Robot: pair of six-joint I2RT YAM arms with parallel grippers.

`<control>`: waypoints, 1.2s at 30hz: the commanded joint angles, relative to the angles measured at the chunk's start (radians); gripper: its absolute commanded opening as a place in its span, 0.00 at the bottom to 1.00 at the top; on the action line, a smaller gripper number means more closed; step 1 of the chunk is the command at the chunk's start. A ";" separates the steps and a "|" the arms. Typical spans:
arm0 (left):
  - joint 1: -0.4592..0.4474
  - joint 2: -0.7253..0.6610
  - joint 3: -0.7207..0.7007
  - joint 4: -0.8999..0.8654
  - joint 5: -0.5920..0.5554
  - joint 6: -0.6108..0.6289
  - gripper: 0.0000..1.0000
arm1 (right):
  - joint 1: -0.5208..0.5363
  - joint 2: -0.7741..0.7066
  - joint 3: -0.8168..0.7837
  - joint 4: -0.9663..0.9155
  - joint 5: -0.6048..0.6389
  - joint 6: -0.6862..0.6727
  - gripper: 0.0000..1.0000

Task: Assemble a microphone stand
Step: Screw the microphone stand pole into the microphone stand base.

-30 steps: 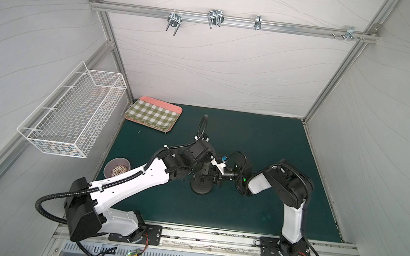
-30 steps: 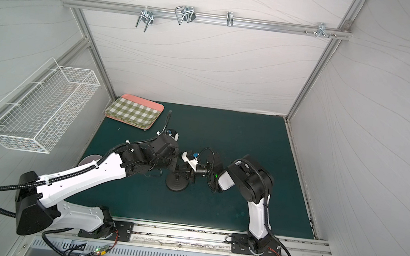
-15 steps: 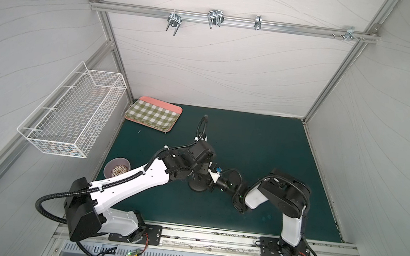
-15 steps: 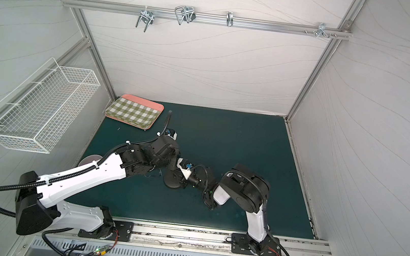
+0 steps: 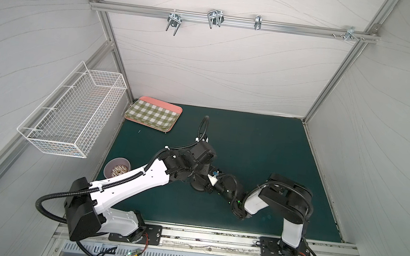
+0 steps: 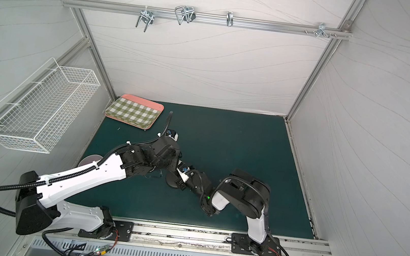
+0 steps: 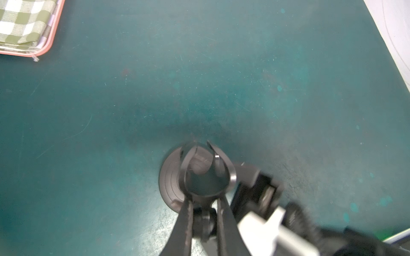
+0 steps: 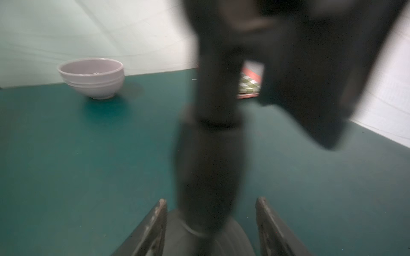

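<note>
Your left gripper (image 7: 204, 200) clamped the rod (image 7: 205, 221) over the base (image 7: 169, 177); your right gripper (image 8: 210, 201) stood open. Plumb seating was needed.

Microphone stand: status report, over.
Left tool shut on rod. Right tool open, straddling rod. Rod upright over base; seating blurred. Bowl and tray well clear.
</note>
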 commanded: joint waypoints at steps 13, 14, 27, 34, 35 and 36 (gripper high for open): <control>-0.004 0.010 0.005 -0.007 0.045 -0.013 0.16 | -0.316 0.100 0.129 0.035 -1.067 0.246 0.57; -0.004 0.010 0.005 -0.006 0.045 -0.014 0.16 | -0.316 0.114 0.146 0.035 -1.087 0.261 0.56; -0.004 0.017 0.006 -0.004 0.048 -0.016 0.16 | -0.288 0.181 0.172 0.035 -0.954 0.211 0.14; -0.005 0.014 0.003 -0.005 0.040 -0.015 0.17 | -0.177 0.103 0.067 0.034 -0.494 0.089 0.04; -0.004 0.012 0.003 -0.005 0.041 -0.015 0.17 | -0.148 0.093 0.056 0.034 -0.414 0.057 0.05; -0.004 0.011 0.002 -0.005 0.040 -0.015 0.17 | -0.113 0.089 0.047 0.033 -0.298 0.015 0.05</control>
